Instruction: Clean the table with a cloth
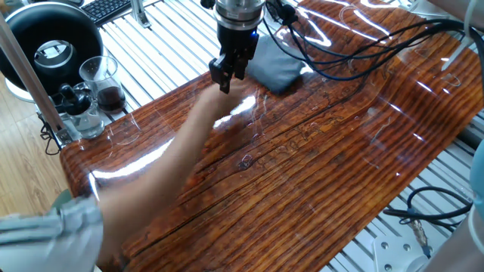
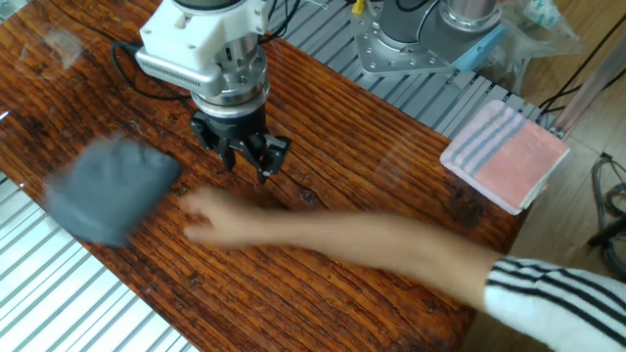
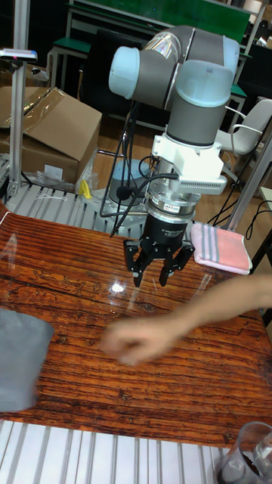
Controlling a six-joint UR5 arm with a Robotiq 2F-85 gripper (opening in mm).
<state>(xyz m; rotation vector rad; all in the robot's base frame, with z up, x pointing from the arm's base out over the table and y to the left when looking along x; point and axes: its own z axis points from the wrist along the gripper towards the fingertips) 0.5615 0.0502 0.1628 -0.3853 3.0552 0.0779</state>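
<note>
Cardboard box (image 3: pixel 57 125) on wood floor (image 3: pixel 121 144); white chair (image 3: pixel 249 136); green benches (image 3: pixel 151 15)

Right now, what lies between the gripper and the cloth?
A person's hand, over the table: in the other fixed view, gripper hangs open, cloth apart beside it.
</note>
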